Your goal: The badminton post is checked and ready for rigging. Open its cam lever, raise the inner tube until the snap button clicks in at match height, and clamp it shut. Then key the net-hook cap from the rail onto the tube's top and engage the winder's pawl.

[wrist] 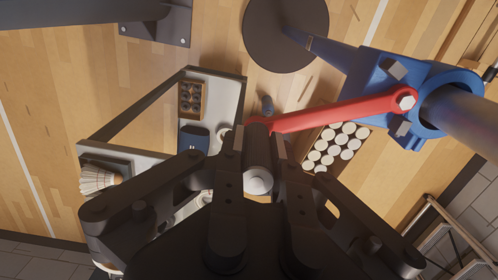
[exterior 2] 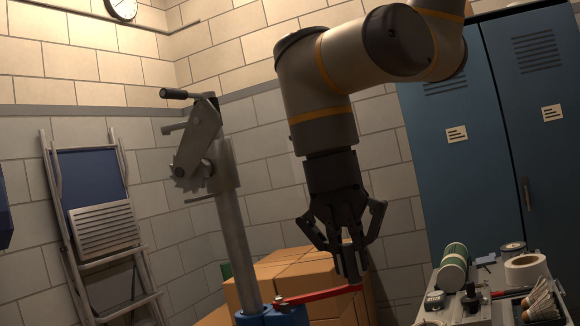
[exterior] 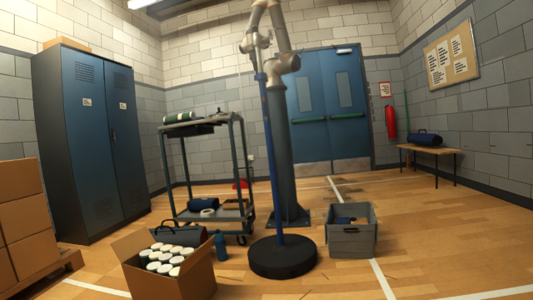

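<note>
The red cam lever (wrist: 334, 110) (exterior 2: 318, 295) sticks out sideways from the blue clamp collar (wrist: 414, 104) (exterior 2: 269, 314) at the top of the blue outer post (exterior: 270, 158). A dark ribbed knob (wrist: 257, 146) stands upright on the lever's free end. The grey inner tube (exterior 2: 239, 251) rises from the collar and carries the winder (exterior 2: 194, 150) with its toothed wheel and crank handle. The net-hook cap (exterior 2: 470, 298) sits on the cart's top rail. My gripper (wrist: 257, 139) (exterior 2: 352, 272) comes down from above and is closed on the lever's knob.
Behind the post stand cardboard boxes (exterior 2: 300, 267) and a folded chair (exterior 2: 97, 227) against the block wall. The cart (exterior: 208, 166) with tape and shuttlecocks is beside the post, lockers (exterior: 89, 137) beyond it. On the floor lie the post's round base (exterior: 282, 255), an open box of tubes (exterior: 166, 262) and a grey crate (exterior: 351, 229).
</note>
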Action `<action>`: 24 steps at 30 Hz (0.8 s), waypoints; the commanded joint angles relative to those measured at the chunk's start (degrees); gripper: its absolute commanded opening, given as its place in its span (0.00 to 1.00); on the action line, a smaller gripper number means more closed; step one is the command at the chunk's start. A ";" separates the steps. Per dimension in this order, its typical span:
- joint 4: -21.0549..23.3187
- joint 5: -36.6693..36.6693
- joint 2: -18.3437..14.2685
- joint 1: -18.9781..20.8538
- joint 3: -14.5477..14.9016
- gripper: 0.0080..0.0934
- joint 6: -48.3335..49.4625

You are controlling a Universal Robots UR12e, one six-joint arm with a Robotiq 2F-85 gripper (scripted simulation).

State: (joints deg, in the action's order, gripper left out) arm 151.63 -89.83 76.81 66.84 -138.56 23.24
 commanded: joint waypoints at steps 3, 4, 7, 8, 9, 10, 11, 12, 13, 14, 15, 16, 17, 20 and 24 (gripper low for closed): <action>0.03 -0.17 -0.24 -0.40 0.41 0.00 0.32; -0.01 -0.17 -0.31 -0.51 0.51 0.00 0.42; -0.12 -0.17 -0.52 -0.81 0.83 0.00 0.73; -0.16 -0.17 -0.60 -0.91 0.95 0.00 0.82; -0.20 -0.17 -0.67 -1.00 1.06 0.00 0.92; -0.24 -0.17 -0.75 -1.09 1.18 0.00 1.01; -0.28 -0.17 -0.82 -1.18 1.30 0.00 1.10; -0.32 -0.17 -0.90 -1.26 1.42 0.00 1.18; -0.37 -0.17 -0.98 -1.35 1.55 0.00 1.26; -0.41 -0.17 -1.07 -1.43 1.67 0.00 1.34; -0.46 -0.17 -1.15 -1.50 1.80 0.00 1.42; -0.50 -0.17 -1.23 -1.58 1.93 0.00 1.49; -0.55 -0.17 -1.32 -1.65 2.06 0.00 1.56; -0.70 -0.17 -1.58 -1.84 2.47 0.00 1.76; -0.90 -0.17 -1.94 -2.06 3.03 0.00 1.98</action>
State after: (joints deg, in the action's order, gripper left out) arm 150.56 -89.95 74.95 64.82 -135.66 25.23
